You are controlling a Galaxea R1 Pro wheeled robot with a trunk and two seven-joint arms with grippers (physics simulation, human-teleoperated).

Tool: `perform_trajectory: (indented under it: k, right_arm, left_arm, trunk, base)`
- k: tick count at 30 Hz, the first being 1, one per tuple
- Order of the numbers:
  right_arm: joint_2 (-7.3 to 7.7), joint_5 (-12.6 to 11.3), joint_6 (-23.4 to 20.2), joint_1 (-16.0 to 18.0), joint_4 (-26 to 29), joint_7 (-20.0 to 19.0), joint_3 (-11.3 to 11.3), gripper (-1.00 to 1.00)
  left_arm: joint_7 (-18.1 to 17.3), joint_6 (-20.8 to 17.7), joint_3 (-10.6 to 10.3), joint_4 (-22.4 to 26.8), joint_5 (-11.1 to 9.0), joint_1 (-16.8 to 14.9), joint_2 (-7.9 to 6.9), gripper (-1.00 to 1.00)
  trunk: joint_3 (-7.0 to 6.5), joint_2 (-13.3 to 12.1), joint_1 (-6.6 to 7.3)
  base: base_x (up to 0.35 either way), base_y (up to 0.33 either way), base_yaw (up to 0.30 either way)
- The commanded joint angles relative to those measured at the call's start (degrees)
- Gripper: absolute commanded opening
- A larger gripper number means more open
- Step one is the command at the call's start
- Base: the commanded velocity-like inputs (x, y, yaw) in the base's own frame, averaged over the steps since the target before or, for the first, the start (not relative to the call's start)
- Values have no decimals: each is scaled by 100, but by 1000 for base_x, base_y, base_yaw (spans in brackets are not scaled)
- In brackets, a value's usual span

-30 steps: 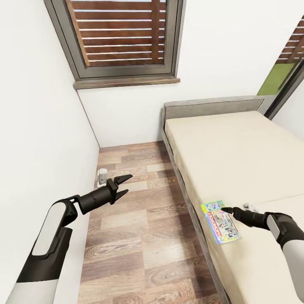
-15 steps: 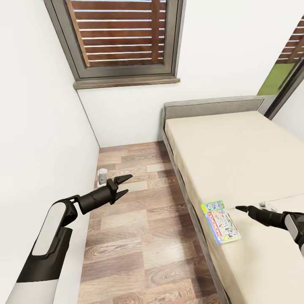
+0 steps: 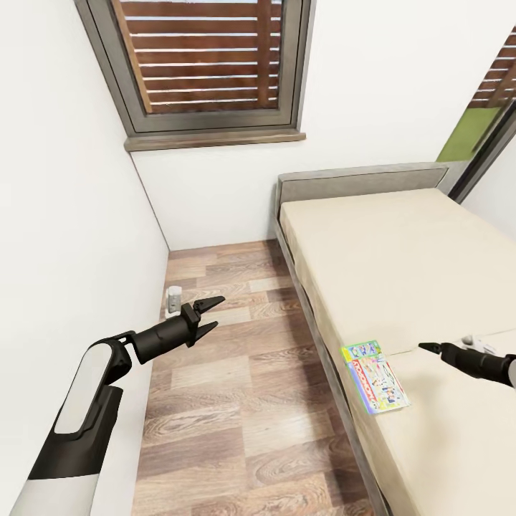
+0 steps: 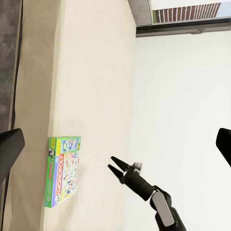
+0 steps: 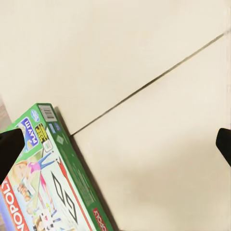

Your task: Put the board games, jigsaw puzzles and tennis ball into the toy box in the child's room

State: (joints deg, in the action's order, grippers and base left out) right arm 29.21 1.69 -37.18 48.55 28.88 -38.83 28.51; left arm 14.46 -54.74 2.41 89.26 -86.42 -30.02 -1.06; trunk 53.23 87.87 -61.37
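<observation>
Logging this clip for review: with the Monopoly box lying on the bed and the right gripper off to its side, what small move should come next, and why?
Probably bring the right gripper back toward the Monopoly box and line its open fingers up with the box's edge. The box lies flat near the edge of the bed, ungripped, with a gap of mattress between it and the gripper.

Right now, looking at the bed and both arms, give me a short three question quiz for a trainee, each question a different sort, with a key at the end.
1. True or false: the right gripper is closed on the Monopoly box.
2. Multiple choice: the Monopoly box lies (A) on the wood floor, (B) flat on the bed near its edge, (C) on the window sill.
3. Fill in: the left gripper hangs over the ____ with its jaws ____.

Key
1. False; it is open and apart from the box.
2. B
3. Wood floor; open.
</observation>
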Motion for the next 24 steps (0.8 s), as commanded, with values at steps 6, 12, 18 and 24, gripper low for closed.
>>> perform_trajectory:
  k: [6, 12, 18, 24]
  right_arm:
    - [33, 17, -43, -8, 115, -70, 128, 100]
    - [61, 12, -39, -55, 167, -223, 177, 100]
    - [201, 11, -38, -250, 423, -872, 284, 100]
    - [438, 17, -244, -605, 1134, -1733, 637, 100]
  left_arm:
    - [57, -19, 5, 4, -60, -4, 0, 100]
    - [58, -19, 5, 1, -53, -4, 2, 100]
    - [64, -14, 5, -22, -26, -4, 7, 100]
    - [67, 107, 1, -285, 150, -22, 76, 100]
  trunk:
    - [4, 2, 0]
    - [4, 2, 0]
    - [4, 2, 0]
    - [4, 2, 0]
  base:
    - [0, 0, 0]
    - [0, 0, 0]
    - [0, 0, 0]
    - [0, 0, 0]
